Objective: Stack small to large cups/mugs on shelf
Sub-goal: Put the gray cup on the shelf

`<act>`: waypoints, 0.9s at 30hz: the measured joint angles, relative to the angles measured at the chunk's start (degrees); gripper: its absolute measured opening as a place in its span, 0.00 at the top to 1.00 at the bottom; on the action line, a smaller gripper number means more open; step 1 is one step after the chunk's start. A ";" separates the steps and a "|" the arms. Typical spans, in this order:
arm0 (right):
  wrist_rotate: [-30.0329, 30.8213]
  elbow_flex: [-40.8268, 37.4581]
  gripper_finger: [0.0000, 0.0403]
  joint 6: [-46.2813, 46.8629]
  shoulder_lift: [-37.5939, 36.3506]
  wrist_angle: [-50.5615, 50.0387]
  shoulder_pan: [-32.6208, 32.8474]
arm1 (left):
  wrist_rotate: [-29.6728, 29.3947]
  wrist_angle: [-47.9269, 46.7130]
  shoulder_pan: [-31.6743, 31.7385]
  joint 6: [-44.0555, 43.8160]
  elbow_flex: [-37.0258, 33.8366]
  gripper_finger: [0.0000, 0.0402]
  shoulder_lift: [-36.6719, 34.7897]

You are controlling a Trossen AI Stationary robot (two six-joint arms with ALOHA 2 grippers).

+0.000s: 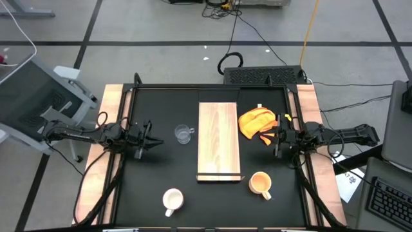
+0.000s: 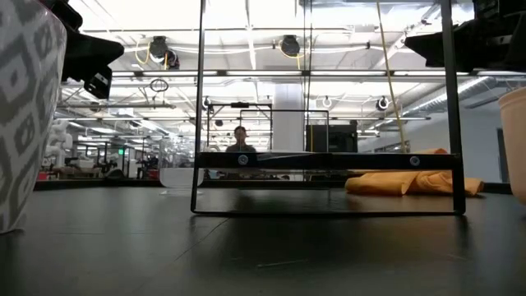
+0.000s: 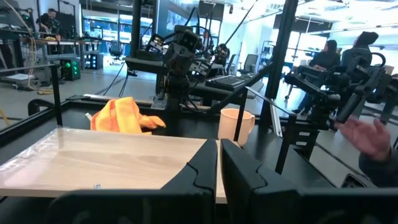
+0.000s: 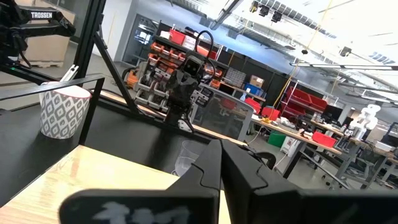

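From above, the shelf (image 1: 219,141) lies lengthwise in the middle of the black worktop (image 1: 161,167), its raised lip at the near short end, and nothing stands on it. The glass cup (image 1: 184,134) sits just left of the shelf. The white mug (image 1: 172,200) is at the near left, well apart from the board, and the orange mug (image 1: 261,183) is at the near right, close to the lip corner. An orange cloth (image 1: 256,121) lies against the shelf's right edge. The left gripper (image 1: 149,137) hangs at the left side facing the glass cup; the right gripper (image 1: 277,136) waits at the right side by the cloth. Neither holds anything.

From table height, the patterned white mug (image 2: 25,115) fills the left edge, the cloth (image 2: 411,182) lies far right, and a person sits in the room behind.

In the left wrist view, the left gripper (image 3: 219,163) shows its fingers nearly together, empty, over the shelf (image 3: 106,165), with the orange mug (image 3: 235,126) and cloth (image 3: 121,116) beyond; a person's hand (image 3: 367,137) shows off the worktop.

In the right wrist view, the right gripper (image 4: 221,163) is likewise almost closed and empty, the glass cup (image 4: 188,155) just ahead and the white mug (image 4: 64,111) farther off.

The task appears not yet begun. The next move likely calls for the left gripper to spread its fingers, reach the glass cup and grip its rim, then set it on the shelf.
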 joint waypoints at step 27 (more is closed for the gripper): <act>0.00 0.00 1.00 0.01 0.00 0.00 0.01 | 7.83 5.99 -6.96 1.17 5.58 1.00 3.09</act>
